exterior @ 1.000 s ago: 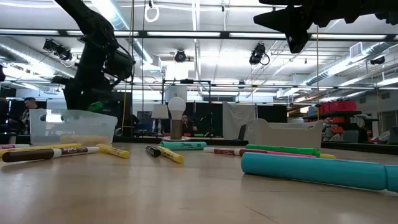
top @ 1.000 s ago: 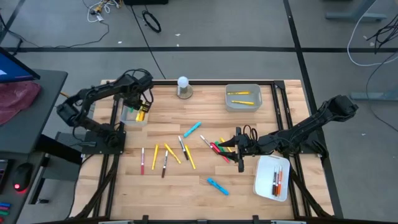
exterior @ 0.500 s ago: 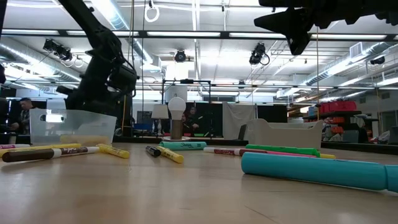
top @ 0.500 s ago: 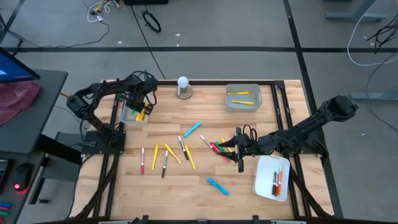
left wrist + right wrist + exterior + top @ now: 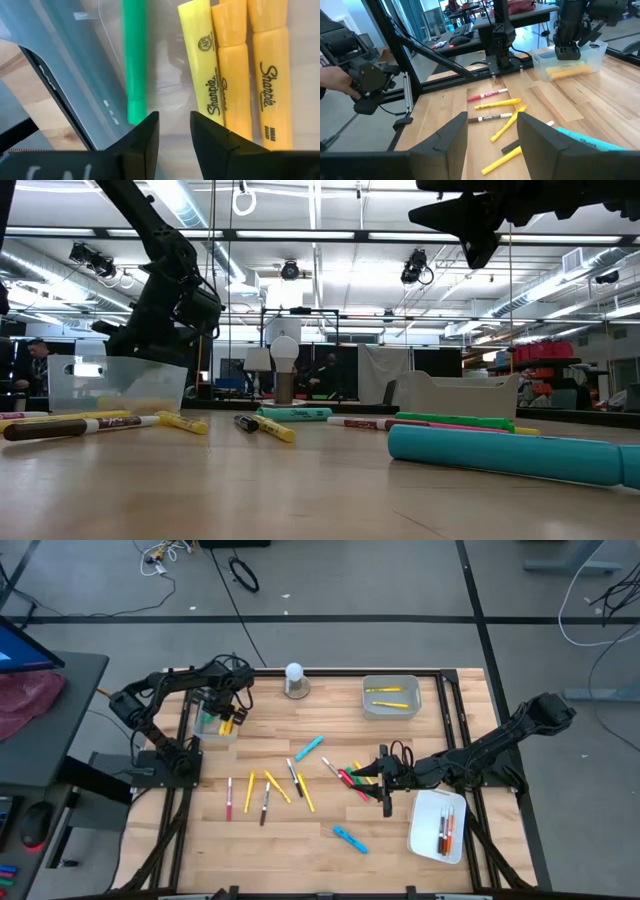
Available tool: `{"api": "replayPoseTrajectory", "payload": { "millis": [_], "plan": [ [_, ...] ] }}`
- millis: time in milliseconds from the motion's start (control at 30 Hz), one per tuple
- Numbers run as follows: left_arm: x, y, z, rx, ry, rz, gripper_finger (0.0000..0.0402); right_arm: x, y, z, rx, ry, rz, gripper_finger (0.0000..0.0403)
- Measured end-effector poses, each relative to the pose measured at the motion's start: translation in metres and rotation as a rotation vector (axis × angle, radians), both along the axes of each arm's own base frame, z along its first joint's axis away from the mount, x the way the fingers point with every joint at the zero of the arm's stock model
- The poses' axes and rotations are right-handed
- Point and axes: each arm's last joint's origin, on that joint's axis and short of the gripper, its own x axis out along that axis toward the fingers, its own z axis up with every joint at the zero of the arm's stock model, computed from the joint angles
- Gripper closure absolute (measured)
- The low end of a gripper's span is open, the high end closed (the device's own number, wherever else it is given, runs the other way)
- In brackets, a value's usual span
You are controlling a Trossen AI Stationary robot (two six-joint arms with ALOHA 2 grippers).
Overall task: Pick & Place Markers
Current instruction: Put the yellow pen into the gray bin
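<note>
Yellow markers [image 5: 235, 65] and a green one lie in the clear tray [image 5: 212, 726] just below my left hand [image 5: 173, 131], fingers parted and empty, while many markers still litter the worktop [image 5: 300, 830].

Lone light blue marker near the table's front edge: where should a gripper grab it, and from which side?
Grip the light blue marker at mid-barrel, coming straight down, probably with the right gripper, which hangs open nearest it. It lies flat and diagonal on bare wooden table with nothing touching it, so the fingers should close across its narrow width, turned square to its long axis.
</note>
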Motion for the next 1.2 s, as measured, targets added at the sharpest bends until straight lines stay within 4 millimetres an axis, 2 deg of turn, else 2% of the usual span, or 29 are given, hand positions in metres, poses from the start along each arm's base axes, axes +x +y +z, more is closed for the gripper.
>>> {"api": "replayPoseTrajectory", "payload": {
  "millis": [233, 467, 700, 900, 1067, 1200],
  "plan": [
    [-0.001, -0.001, 0.007, -0.030, 0.009, -0.063, 0.0260, 0.000, 0.000, 0.000, -0.002, 0.004, 0.000, 0.0232],
    [0.003, -0.013, 0.046, 0.060, -0.071, -0.120, 0.0256, 0.000, 0.000, -0.001, -0.003, 0.005, 0.000, 0.0232],
    [0.004, -0.057, 0.097, 0.254, -0.279, -0.226, 0.0261, 0.000, -0.001, -0.001, -0.007, 0.005, -0.026, 0.0232],
    [0.009, -0.096, 0.132, 0.469, -0.610, -0.336, 0.0262, 0.003, -0.002, -0.007, -0.025, 0.023, -0.083, 0.0232],
    [0.027, -0.127, 0.141, 0.611, -0.903, -0.560, 0.0262, 0.008, 0.000, -0.019, -0.008, 0.067, -0.090, 0.0232],
    [0.046, -0.150, 0.129, 0.658, -1.075, -0.725, 0.0262, 0.011, 0.001, -0.026, -0.005, 0.090, -0.093, 0.0232]
  ]
}}
